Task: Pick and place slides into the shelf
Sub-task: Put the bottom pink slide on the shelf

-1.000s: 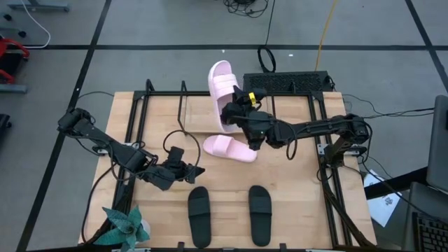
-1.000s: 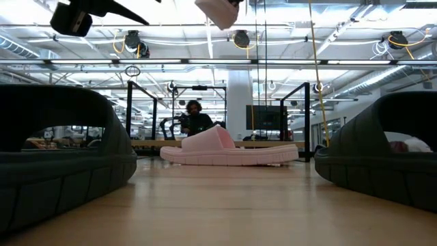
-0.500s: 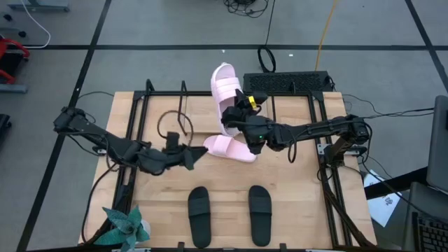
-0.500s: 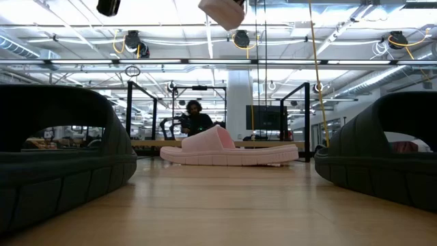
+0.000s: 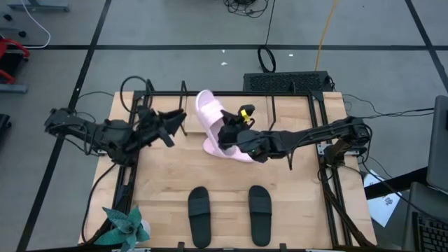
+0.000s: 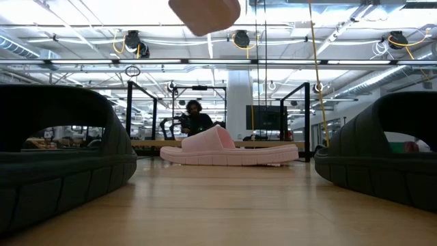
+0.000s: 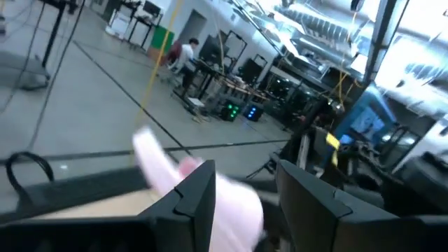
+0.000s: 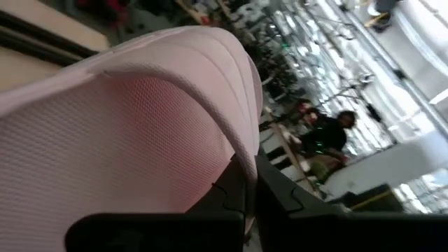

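One pale pink slide hangs in the air over the table's far middle, held by my right gripper; the low view shows it at the top edge as slide. Its mate lies flat on its sole on the wooden top, also seen as the mate in the low view. Two black slides rest on their soles near the near edge. The thin-rod shelf stands along the far edge. My left gripper is open, in the air left of the held slide. My right gripper is shut on the raised pink slide's wide strap, with one finger along the strap's outer edge and the other below it. The fingers come roughly level from the table's right. The slide is lifted clear and tilted, its long end pointing far-left.
Black table-frame rails run along both sides of the wooden top. A small plant sits at the near left corner. A person is far off in the room behind. Bare wood lies between the pink and black slides.
My right gripper has carried the pink slide nearer and a little toward the table's left, and the slide has turned so its long end points far-left. My left arm has swung up and from the table's middle toward the far left, leaving the low view.
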Available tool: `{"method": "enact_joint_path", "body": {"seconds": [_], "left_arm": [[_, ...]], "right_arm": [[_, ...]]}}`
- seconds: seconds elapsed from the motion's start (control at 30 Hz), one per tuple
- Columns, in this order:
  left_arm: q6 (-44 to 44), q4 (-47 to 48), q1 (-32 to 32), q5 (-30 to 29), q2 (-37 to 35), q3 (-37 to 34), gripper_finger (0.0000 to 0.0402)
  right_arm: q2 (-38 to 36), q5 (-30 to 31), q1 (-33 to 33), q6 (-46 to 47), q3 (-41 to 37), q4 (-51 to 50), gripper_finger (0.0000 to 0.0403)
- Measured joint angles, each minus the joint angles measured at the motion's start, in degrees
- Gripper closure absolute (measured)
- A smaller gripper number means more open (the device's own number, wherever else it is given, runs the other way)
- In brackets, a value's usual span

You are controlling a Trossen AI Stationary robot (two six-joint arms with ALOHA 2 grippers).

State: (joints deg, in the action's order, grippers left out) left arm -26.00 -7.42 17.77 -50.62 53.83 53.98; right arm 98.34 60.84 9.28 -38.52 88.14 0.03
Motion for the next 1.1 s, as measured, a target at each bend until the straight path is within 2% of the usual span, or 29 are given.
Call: {"method": "enact_joint_path", "body": {"seconds": [0.1,0.27,0.47,0.6,0.77,0.87,0.97,1.1], "left_arm": [[0.8,0.0,-3.1,5.0,-0.6,0.0,0.0254],[-4.3,2.5,-9.5,19.4,-1.9,0.0,0.0254],[-16.6,17.4,-17.2,35.5,-2.2,1.8,0.0254],[-14.8,30.0,-20.0,40.0,0.1,9.3,0.0254],[-8.3,46.3,-22.2,40.3,5.5,23.9,0.0254],[-8.0,55.3,-23.6,40.9,9.9,30.9,0.0254],[-12.2,59.7,-26.2,47.8,14.2,34.4,0.0254],[-16.2,59.9,-30.3,59.2,18.1,35.6,0.0254]], "right_arm": [[1.0,-2.4,0.0,0.3,0.0,-2.2,0.0403],[2.1,-4.2,0.6,0.0,0.0,-2.3,0.0403],[2.2,-6.8,1.0,-0.1,0.0,-3.3,0.0403],[2.2,-7.5,1.0,0.1,0.0,-5.3,0.0403],[2.2,-9.8,1.0,2.7,0.0,-8.6,0.0403],[2.2,-10.1,1.0,2.8,0.0,-8.0,0.0403],[2.2,-10.1,1.0,2.1,0.0,-8.1,0.0403],[2.2,-10.1,1.0,1.8,0.0,-8.0,0.0403]]}}
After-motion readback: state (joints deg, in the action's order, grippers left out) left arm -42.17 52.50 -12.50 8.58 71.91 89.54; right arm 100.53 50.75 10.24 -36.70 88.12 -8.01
